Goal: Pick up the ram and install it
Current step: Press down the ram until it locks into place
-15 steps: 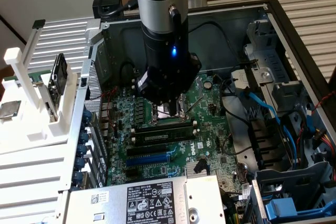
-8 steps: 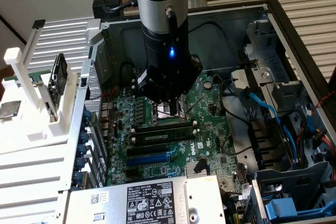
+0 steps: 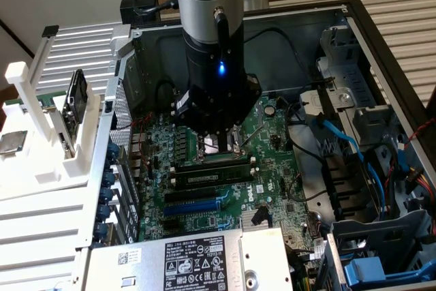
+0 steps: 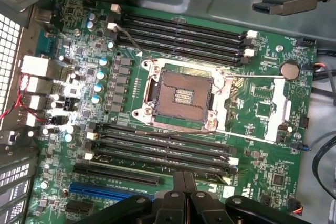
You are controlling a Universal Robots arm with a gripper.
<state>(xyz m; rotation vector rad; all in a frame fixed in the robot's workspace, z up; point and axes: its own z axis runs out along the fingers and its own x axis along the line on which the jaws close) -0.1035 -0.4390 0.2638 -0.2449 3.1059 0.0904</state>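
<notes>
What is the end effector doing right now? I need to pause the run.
End effector: closed, nothing visible between its fingers, just above the memory stick that lies in a slot on the board.

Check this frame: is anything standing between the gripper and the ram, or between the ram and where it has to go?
Nothing visible does. The ram already stands on edge in the motherboard, and the shut gripper hangs just above it. No cable or part crosses between them. Whether they touch cannot be told.
</notes>
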